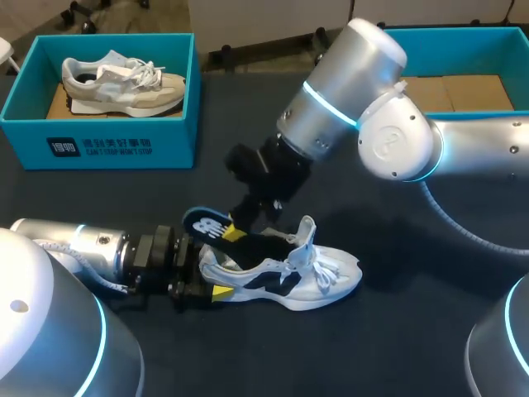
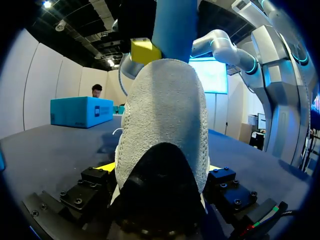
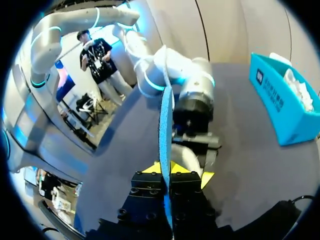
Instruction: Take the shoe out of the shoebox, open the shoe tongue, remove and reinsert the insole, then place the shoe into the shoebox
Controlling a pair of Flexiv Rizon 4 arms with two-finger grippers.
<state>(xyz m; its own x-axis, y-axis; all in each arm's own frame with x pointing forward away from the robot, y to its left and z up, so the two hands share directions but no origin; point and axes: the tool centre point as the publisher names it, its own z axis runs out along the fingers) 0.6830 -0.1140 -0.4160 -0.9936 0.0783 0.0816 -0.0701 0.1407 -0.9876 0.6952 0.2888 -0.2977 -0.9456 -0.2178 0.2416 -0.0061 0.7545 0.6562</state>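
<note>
Just below centre frame, the white shoe point(image 1: 302, 277) lies on the dark desk point(image 1: 397, 331), heel pinched by the left claw point(image 1: 211, 271); the right claw point(image 1: 238, 231) clamps the insole point(image 1: 207, 223) above its opening; the shoebox point(image 1: 107, 142) sits upper left.

Shoe point(image 1: 285, 277) on the table point(image 1: 248, 356); shoebox point(image 1: 107, 147) with a second shoe point(image 1: 124, 83) behind it, leftward.

The shoe point(image 1: 289, 277) lay mid-table. Its heel side, at nine o'clock, was blocked by the left hand point(image 1: 211, 277) clamped on it. At eleven o'clock the right hand point(image 1: 235, 231) hung over the opening, pinching the insole point(image 1: 207, 223), with its arm filling twelve to two. The table point(image 1: 397, 331) lay open from three to six o'clock. A shoebox point(image 1: 99, 145) stood farther out at ten o'clock, well apart.
</note>
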